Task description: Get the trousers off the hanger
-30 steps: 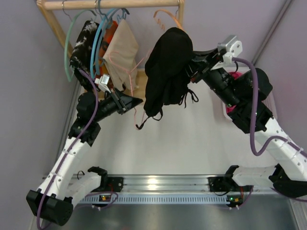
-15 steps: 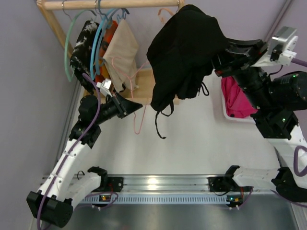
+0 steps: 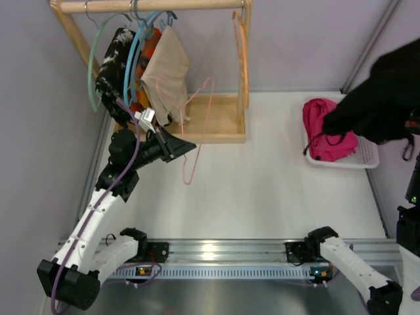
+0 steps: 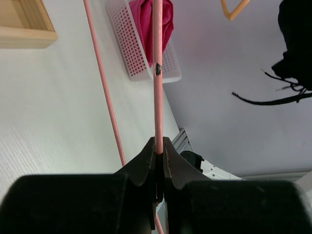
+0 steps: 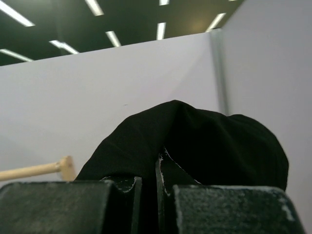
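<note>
The black trousers [image 3: 387, 92] hang bunched at the far right edge, above the white basket [image 3: 366, 157], with drawstrings dangling. My right gripper [image 5: 148, 181] is shut on the black cloth [image 5: 204, 141]; in the top view its fingers are out of frame, past the right edge. The magenta-pink trousers [image 3: 323, 128] lie in the basket and also show in the left wrist view [image 4: 146, 19]. My left gripper [image 3: 189, 146] is shut on the thin rod of a bare pink hanger [image 3: 199, 111], which runs straight up from the jaws in the left wrist view [image 4: 157, 73].
A wooden rack [image 3: 151, 6] stands at the back left, its base [image 3: 220, 118] on the table. A beige garment [image 3: 167, 69], a dark speckled garment [image 3: 113, 62] and teal and blue hangers hang on it. A bare orange hanger [image 3: 241, 52] hangs at the rail's right end.
My right arm has swung the black trousers off the orange hanger and far right, over the basket. The orange hanger now hangs bare. My left gripper has kept its hold on the pink hanger.
</note>
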Motion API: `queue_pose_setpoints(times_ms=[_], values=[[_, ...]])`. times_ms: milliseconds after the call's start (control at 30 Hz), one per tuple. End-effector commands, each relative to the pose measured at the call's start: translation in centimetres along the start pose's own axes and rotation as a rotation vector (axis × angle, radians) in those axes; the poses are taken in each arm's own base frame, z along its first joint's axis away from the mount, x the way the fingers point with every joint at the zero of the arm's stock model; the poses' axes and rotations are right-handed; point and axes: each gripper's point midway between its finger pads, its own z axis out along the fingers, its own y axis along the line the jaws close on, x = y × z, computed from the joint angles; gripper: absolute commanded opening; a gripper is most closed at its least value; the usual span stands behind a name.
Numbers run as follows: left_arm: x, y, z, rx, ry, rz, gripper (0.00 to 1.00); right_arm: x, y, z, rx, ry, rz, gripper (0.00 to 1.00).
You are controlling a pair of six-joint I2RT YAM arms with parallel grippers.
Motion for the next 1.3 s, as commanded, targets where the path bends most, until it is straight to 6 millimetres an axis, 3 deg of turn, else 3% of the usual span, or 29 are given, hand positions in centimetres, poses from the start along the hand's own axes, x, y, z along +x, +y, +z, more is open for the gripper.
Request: queue_pose_setpoints(times_ms=[0, 67, 133, 233, 267, 333, 433, 467, 600, 667, 700, 767, 800, 833, 867, 1133, 1167, 1233, 1267], values=[[-0.9, -1.5, 0.1, 0.052, -0.010, 0.056, 0.00, 0.2, -4.9, -1.6, 0.242, 0.012, -0.123, 0.00], [-1.0, -1.6, 0.2, 0.052, -0.010, 0.056, 0.00, -0.6, -6.8, -3.1, 0.324, 0.000, -0.222, 0.00], [-0.9, -1.5, 0.2, 0.052, -0.008, 0.054, 0.00, 0.1, -8.7, -4.3, 0.424, 0.031, -0.321, 0.00], [-0.9, -1.6, 0.2, 0.055, -0.005, 0.052, 0.00, 2.9, -10.9, -5.7, 0.530, 0.125, -0.440, 0.00], [-1.0, -1.7, 0.2, 0.056, -0.007, 0.054, 0.00, 4.8, -11.6, -6.2, 0.556, 0.173, -0.481, 0.00], [-1.1, -2.0, 0.1, 0.061, -0.009, 0.056, 0.00, 6.0, -12.1, -6.5, 0.573, 0.195, -0.531, 0.00], [-1.1, -2.2, 0.0, 0.068, -0.009, 0.055, 0.00, 9.0, -12.5, -6.3, 0.578, 0.252, -0.609, 0.00], [-1.1, -2.3, 0.0, 0.069, -0.009, 0.056, 0.00, 10.9, -12.7, -6.4, 0.574, 0.287, -0.635, 0.00], [-1.0, -2.4, -0.2, 0.071, -0.013, 0.054, 0.00, 16.4, -12.6, -5.1, 0.536, 0.345, -0.613, 0.00], [-1.0, -2.7, -0.4, 0.078, -0.013, 0.059, 0.00, 18.0, -13.2, -4.3, 0.541, 0.365, -0.575, 0.00], [-1.0, -2.8, -0.5, 0.081, -0.015, 0.061, 0.00, 19.3, -14.7, -4.1, 0.577, 0.395, -0.599, 0.00], [-1.1, -3.1, -0.9, 0.087, -0.029, 0.073, 0.00, 21.9, -15.5, -3.3, 0.555, 0.426, -0.567, 0.00], [-1.0, -3.2, -0.9, 0.088, -0.028, 0.076, 0.00, 22.2, -16.7, -3.4, 0.580, 0.431, -0.580, 0.00], [-1.0, -3.3, -1.0, 0.090, -0.032, 0.079, 0.00, 22.9, -17.0, -3.4, 0.583, 0.435, -0.565, 0.00], [-1.0, -3.4, -1.1, 0.093, -0.034, 0.083, 0.00, 24.9, -16.9, -3.2, 0.525, 0.469, -0.568, 0.00], [-1.0, -3.3, -1.0, 0.091, -0.033, 0.086, 0.00, 31.8, -18.5, -5.2, 0.468, 0.601, -0.580, 0.00], [-1.0, -3.2, -1.0, 0.090, -0.032, 0.086, 0.00, 33.9, -19.0, -5.7, 0.458, 0.645, -0.579, 0.00], [-1.0, -3.1, -0.8, 0.090, -0.022, 0.084, 0.00, 36.1, -19.2, -5.3, 0.432, 0.677, -0.556, 0.00], [-1.0, -3.2, -0.8, 0.092, -0.022, 0.088, 0.00, 38.9, -19.6, -5.6, 0.419, 0.735, -0.540, 0.00]])
